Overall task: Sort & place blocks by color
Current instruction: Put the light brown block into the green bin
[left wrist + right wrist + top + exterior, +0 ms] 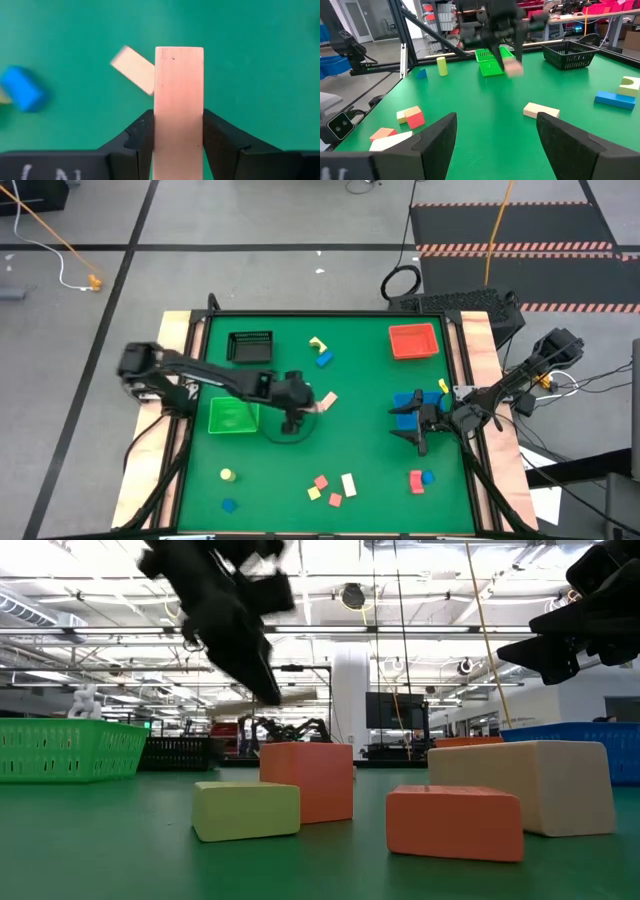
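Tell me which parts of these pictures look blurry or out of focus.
Left wrist view: the pink bar in the left claw is sharp, while the cream block and blue block behind it are smeared. Low view: the left arm is blurred. Right wrist view: the left claw and its pink bar look soft.

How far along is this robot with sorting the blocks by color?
Barely started, it seems. The red bin and green bin look empty, and most blocks, like the cluster near the table's front edge, are still scattered. Right now the left hand grips a pink bar above the mat, while the right hand waits open.
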You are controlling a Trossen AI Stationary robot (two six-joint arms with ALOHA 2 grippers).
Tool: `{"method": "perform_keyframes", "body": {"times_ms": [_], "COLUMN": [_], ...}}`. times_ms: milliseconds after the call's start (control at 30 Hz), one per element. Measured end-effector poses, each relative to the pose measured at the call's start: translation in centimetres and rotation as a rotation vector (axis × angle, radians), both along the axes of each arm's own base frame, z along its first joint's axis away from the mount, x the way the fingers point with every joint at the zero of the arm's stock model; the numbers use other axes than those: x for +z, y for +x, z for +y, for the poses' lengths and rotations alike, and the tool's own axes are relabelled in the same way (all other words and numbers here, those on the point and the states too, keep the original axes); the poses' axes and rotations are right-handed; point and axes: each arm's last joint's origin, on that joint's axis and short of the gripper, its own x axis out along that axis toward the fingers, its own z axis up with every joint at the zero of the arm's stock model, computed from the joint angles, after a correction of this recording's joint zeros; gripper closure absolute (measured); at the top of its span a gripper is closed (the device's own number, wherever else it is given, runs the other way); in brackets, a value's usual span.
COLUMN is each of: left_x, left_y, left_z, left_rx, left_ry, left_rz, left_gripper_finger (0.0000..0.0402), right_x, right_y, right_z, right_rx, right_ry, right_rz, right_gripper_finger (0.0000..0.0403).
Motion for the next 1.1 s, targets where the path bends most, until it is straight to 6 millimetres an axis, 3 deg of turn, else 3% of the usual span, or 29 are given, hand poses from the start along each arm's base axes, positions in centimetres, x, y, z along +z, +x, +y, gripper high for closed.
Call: {"method": "perform_keyframes", "body": {"times_ms": [100, 333, 567, 800, 1100], "left_x": [1.5, 2.0, 1.2, 0.2, -0.6], "left_y": [-2.3, -8.3, -12.9, -16.0, -17.7], "left_z": [-0.8, -3.1, -5.0, -5.8, -5.7], "left_rx": [0.074, 0.254, 0.363, 0.531, 0.679], "left_ry": [0.012, -0.038, -0.066, -0.029, -0.014], "left_rz": [-0.079, -0.185, -0.094, 0.039, 0.087], "left_gripper_finger": [0.0262, 0.0263, 0.0261, 0.0260, 0.0259], "right_x": [0.0, 0.0, 0.0, 0.0, 0.0], "right_y": [0.0, 0.0, 0.0, 0.0, 0.0], "right_z": [0.0, 0.0, 0.0, 0.0, 0.0], "right_rx": [-0.001, 0.000, 0.000, 0.000, 0.000], "right_ry": [-0.001, -0.002, -0.002, 0.001, -0.001], "right_rz": [-0.001, 0.002, 0.002, -0.002, 0.001], "right_gripper_finger": [0.0135, 0.0135, 0.0135, 0.0135, 0.0135]}}
